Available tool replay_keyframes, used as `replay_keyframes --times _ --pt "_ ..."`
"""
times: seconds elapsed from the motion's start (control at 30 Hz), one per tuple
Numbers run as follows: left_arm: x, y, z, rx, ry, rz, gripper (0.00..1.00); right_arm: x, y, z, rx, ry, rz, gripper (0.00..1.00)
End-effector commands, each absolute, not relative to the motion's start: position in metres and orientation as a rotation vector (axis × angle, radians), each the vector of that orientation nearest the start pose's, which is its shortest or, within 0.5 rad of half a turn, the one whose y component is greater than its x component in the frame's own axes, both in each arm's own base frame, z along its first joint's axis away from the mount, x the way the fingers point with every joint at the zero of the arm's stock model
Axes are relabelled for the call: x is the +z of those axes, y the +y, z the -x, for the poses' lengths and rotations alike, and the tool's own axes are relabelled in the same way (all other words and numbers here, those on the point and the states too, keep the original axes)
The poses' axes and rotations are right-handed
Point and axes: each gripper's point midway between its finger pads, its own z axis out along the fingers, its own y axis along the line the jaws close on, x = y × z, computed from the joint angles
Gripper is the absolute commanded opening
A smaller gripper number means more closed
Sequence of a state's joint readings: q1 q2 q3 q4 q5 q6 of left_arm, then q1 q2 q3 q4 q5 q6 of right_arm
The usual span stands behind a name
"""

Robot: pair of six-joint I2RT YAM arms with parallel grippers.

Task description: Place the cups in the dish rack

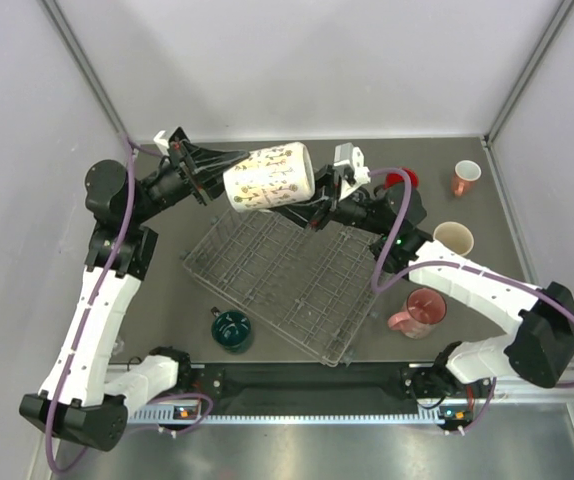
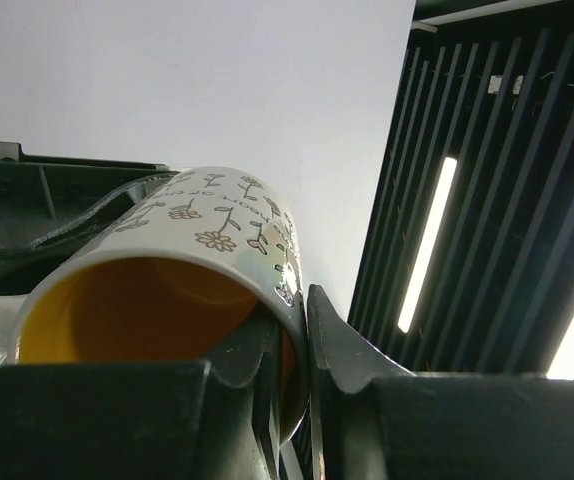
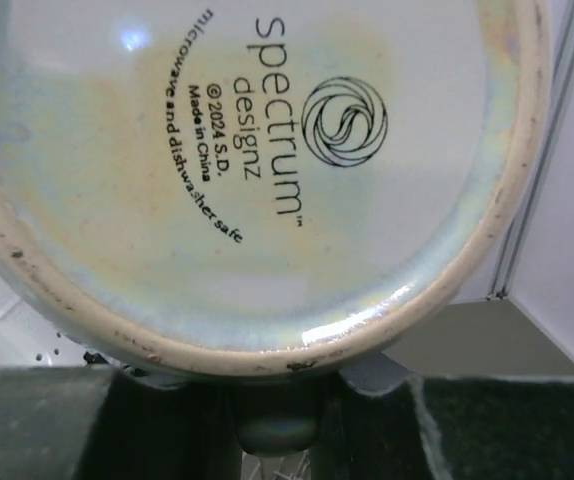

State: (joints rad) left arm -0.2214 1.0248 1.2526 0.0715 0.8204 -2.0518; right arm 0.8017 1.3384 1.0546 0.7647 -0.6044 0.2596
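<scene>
While the floral mug (image 1: 267, 178) hangs on its side above the far edge of the dish rack (image 1: 297, 290), the left gripper (image 2: 302, 340) pinches its rim, one finger inside the yellow interior. The right gripper (image 1: 315, 195) grips the mug at its base, which fills that wrist view. On the table, a teal mug (image 1: 231, 330) stands by the rack's near left corner. A pink mug (image 1: 419, 312), cream mug (image 1: 453, 238) and salmon mug (image 1: 464, 177) stand right of the rack. The red mug (image 1: 404, 180) is mostly hidden behind the right arm.
</scene>
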Motion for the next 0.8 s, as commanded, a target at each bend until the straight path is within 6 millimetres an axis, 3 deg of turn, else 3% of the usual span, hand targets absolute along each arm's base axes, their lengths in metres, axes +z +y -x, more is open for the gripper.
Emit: replay_keyframes --times 0.0,0.13,0.17,0.27,0.3,0.43,0.5,0.6,0.63,0.7,0.77 --pt "0.568 -0.190 -0.212 -2.737 1.598 1.253 0.00 0.466 0.375 -0.186 1.363 0.815 0.857 0.00" --pt "0.561 -0.191 -0.214 -2.725 1.610 1.288 0.01 0.466 0.375 -0.184 1.379 0.856 0.869 0.00" --pt "0.557 -0.192 -0.215 -2.721 1.619 1.300 0.13 0.466 0.375 -0.182 1.385 0.860 0.874 0.00" --pt "0.545 -0.192 -0.220 -2.705 1.613 1.345 0.30 0.469 0.372 -0.183 1.410 0.888 0.841 0.00" --pt "0.543 -0.190 -0.221 -2.699 1.591 1.365 0.41 0.471 0.371 -0.183 1.412 0.897 0.830 0.00" --pt "0.518 -0.187 -0.229 -2.623 1.551 1.445 0.56 0.473 0.364 -0.189 1.403 0.936 0.753 0.00" --pt "0.505 -0.187 -0.227 -2.585 1.572 1.470 0.57 0.476 0.357 -0.192 1.385 0.938 0.706 0.00" --pt "0.482 -0.186 -0.225 -2.477 1.600 1.566 0.64 0.470 0.350 -0.195 1.345 0.969 0.673 0.00" --pt "0.476 -0.185 -0.225 -2.446 1.596 1.578 0.73 0.466 0.349 -0.199 1.309 0.979 0.679 0.00" --pt "0.453 -0.184 -0.225 -2.384 1.612 1.615 0.79 0.457 0.339 -0.210 1.228 1.042 0.641 0.00" --pt "0.444 -0.182 -0.217 -2.346 1.626 1.593 0.82 0.436 0.334 -0.221 1.164 1.111 0.639 0.00"
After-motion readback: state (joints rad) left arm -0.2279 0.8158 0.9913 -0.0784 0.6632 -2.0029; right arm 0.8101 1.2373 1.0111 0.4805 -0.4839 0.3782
